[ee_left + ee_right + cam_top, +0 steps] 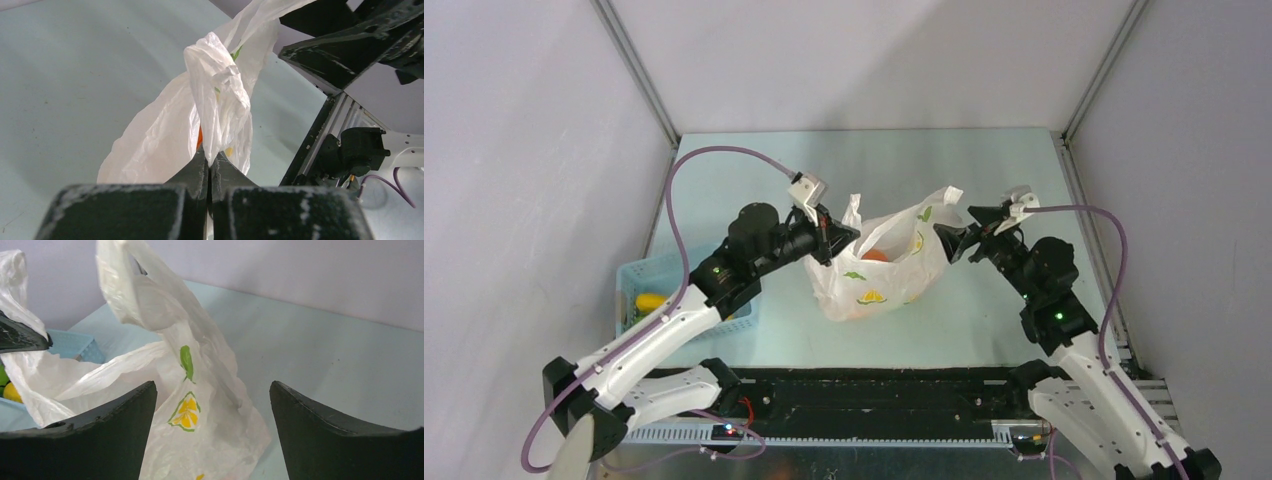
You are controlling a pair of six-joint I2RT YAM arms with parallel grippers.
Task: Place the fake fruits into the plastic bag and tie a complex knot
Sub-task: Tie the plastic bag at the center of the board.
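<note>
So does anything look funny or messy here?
Nothing is spilled or torn. One oddity: a yellow fruit lies in the blue basket, outside the plastic bag. The left gripper pinches one handle; the right gripper is open, with the other handle sticking up loose.

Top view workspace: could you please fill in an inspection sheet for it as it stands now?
Surface: pale green table.
Job's things: plastic bag stands open with an orange fruit inside; its handles are apart, no knot; a yellow fruit lies in the basket.
Clutter: light blue basket at the left edge.
Grippers: left gripper shut on the bag's left handle; right gripper open at the bag's right side, holding nothing.
Cables: one purple cable arcs at the left, another at the right, both clear of the bag.
Surroundings: grey walls, metal frame posts.
</note>
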